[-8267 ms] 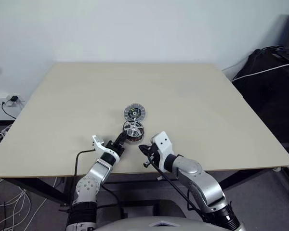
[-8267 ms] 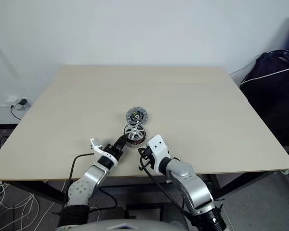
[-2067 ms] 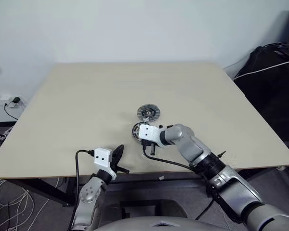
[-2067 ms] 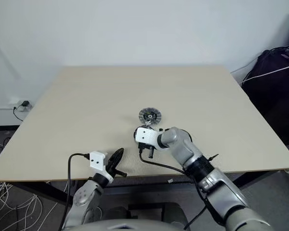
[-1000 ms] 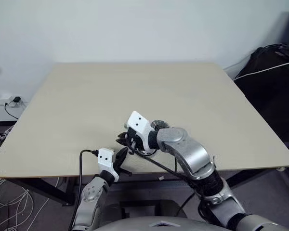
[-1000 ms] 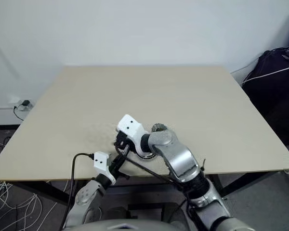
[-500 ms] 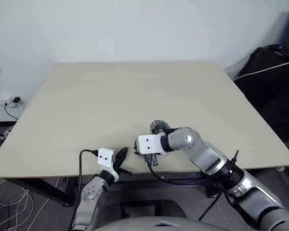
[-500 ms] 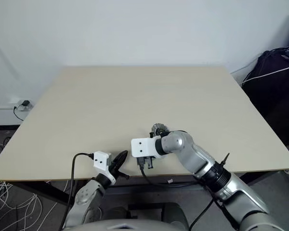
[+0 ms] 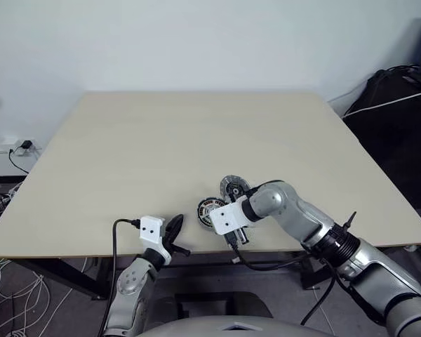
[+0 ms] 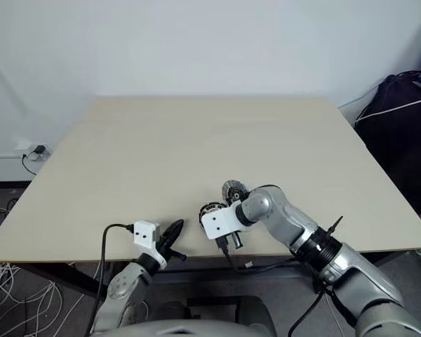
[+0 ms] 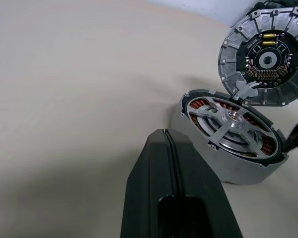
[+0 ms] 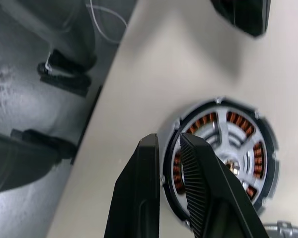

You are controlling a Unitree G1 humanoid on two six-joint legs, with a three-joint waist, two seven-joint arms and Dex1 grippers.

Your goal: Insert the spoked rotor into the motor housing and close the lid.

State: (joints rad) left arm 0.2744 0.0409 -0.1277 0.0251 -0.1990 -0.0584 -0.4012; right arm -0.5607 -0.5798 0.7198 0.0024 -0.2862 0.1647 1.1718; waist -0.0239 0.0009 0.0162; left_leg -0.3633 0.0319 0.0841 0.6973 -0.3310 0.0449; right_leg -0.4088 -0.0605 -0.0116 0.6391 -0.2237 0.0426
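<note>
The motor housing (image 11: pixel 228 166) lies on the table (image 9: pixel 161 140) near the front edge, its copper windings showing. Inside it sits the spoked rotor (image 11: pixel 232 119), silver spokes up. Just behind, the lid (image 11: pixel 265 59) rests with its dark centre towards me, its edge at the housing's rim. My left gripper (image 11: pixel 164 131) is shut and empty, a short way left of the housing (image 9: pixel 209 209). My right gripper (image 12: pixel 168 140) points steeply down at the housing's right-front rim, fingers a narrow slit apart. I cannot tell whether it touches the rim.
Both grippers work close to the table's front edge (image 9: pixel 196 247). A black cable (image 9: pixel 266 263) hangs from my right wrist below that edge. A dark bag with a white cable (image 9: pixel 400 105) stands off the table at the right.
My right gripper has moved down a little, from beside the housing to its rim. The left gripper has moved away from the housing, and the housing and lid have shifted to the right.
</note>
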